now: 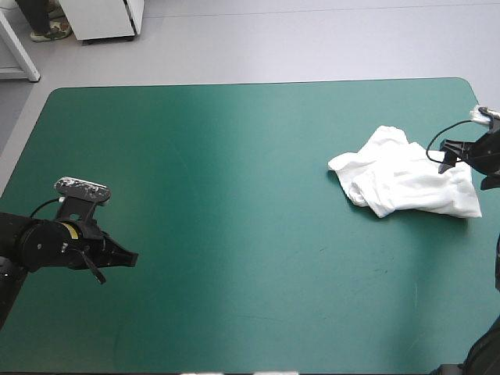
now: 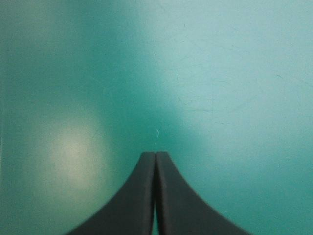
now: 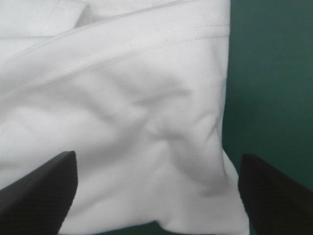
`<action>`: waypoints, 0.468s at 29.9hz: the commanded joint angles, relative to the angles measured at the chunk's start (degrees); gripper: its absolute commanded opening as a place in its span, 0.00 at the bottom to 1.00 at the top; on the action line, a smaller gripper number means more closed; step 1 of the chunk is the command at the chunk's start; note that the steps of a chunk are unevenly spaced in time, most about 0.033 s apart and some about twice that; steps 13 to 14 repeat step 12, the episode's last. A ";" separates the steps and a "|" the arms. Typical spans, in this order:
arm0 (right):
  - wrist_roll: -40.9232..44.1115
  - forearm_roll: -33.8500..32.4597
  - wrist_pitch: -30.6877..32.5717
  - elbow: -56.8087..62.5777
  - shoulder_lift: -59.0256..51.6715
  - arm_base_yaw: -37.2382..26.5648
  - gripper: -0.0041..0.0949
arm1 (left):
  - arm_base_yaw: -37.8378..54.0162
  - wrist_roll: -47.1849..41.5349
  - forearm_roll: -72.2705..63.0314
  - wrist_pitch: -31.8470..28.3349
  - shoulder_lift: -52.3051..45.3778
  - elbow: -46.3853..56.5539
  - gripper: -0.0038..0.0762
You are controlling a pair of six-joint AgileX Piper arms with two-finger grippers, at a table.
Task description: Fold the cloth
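The left gripper hovers over the bare teal-green cover near the table's left edge, its fingers pressed together on nothing. The T-shirt lies crumpled near the right edge. It looks light, soft and limp, so a hem or corner seems the best hold. The right gripper stands wide apart over its edge. No container shows.
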 commanded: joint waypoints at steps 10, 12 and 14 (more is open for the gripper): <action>-1.61 0.92 -0.95 13.22 -25.01 3.43 0.06 | -0.02 -0.22 0.06 -10.35 -0.72 -1.36 0.04; -2.10 1.05 -4.05 19.06 -30.64 4.94 0.05 | -0.02 -0.22 -0.06 -12.18 -0.72 -1.22 0.04; -2.10 1.05 -4.05 19.06 -30.64 4.94 0.05 | -0.02 -0.22 -0.06 -12.18 -0.72 -1.22 0.04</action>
